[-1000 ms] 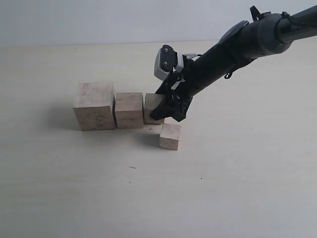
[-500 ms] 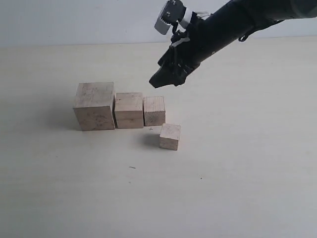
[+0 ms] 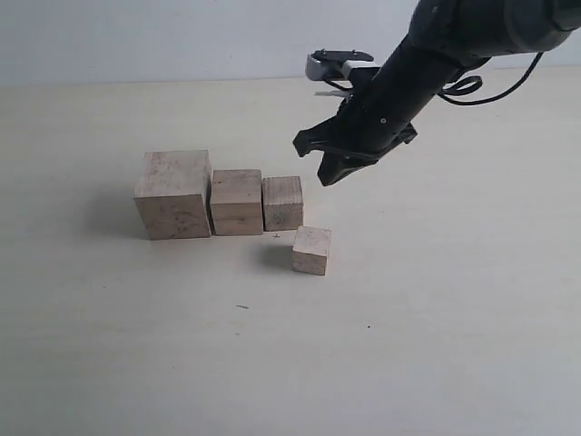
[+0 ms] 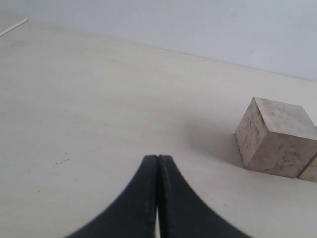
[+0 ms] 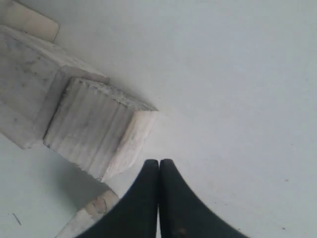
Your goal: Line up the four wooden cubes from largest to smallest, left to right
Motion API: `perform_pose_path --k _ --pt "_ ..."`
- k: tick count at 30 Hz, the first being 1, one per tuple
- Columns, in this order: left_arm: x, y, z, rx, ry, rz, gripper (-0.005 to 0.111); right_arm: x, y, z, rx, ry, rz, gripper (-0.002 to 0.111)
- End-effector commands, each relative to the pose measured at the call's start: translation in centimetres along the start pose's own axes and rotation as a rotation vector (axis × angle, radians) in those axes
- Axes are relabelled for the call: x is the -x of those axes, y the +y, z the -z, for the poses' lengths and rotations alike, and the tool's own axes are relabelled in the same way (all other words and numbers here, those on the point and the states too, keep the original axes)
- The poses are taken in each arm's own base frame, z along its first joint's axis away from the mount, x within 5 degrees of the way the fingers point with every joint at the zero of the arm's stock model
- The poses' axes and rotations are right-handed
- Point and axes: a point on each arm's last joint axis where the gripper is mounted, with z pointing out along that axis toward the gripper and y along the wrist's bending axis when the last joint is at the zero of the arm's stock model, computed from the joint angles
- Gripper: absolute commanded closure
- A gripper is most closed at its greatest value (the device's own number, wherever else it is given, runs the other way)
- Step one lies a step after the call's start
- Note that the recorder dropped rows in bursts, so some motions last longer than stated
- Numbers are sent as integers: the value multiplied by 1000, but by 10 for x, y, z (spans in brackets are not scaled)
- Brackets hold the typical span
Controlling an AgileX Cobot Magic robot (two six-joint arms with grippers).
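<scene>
**A:** How far along is the row?

**B:** Three of the four pale, unpainted light-wood cubes look placed. The largest cube (image 3: pixel 174 193) stands at the left end on the cream tabletop (image 3: pixel 436 318). The second-largest cube (image 3: pixel 237 202) is touching its right side, and the third cube (image 3: pixel 282 203) sits right against that one. Their sizes step down from left to right.

**A:** And the smallest?

**B:** The smallest cube (image 3: pixel 311 250) is out of line. It lies nearer the camera than the row and a little to the right of the third cube, with a gap between them. I'd judge that moving it to the right end of the row is the one step left.

**A:** Is either gripper holding anything?

**B:** No. The right gripper (image 5: pixel 159 168) hangs in the air above the table, up and to the right of the third cube. Its black fingers are pressed together with nothing between them. The left gripper (image 4: pixel 157 166) is also closed and empty, high over bare table, with the largest cube some way ahead of it.
</scene>
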Motion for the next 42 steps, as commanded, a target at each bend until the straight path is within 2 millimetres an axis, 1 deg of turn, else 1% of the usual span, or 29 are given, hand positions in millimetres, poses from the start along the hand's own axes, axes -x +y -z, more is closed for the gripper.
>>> perform_pose_path --k 1,2,5,9,14,17,25,30,34,42 --pt "0 0 0 -6 -4 -2 107 -4 18 -16 -54 47 17 108" --pt "0 0 0 -6 -4 -2 107 -5 14 -17 -133 54 1 108" --pt "0 0 0 -6 -4 -2 107 -5 11 -14 -180 57 6 108" --pt "0 0 0 -6 -4 -2 107 -4 17 -15 -134 42 -40 108" --pt "0 0 0 -6 -4 -2 107 -2 22 -18 -125 18 -35 108" --pt "0 0 0 -6 -4 -2 107 -1 22 -19 -125 13 -37 108" --pt "0 0 0 -6 -4 -2 107 -5 18 -34 -113 44 -64 108" --pt "0 0 0 -6 -4 -2 107 -7 21 -44 -38 55 -49 108" --pt "0 0 0 -6 -4 -2 107 -6 24 -45 -1 43 -38 108" --pt "0 0 0 -6 -4 -2 107 -7 24 -45 -7 48 -21 108"
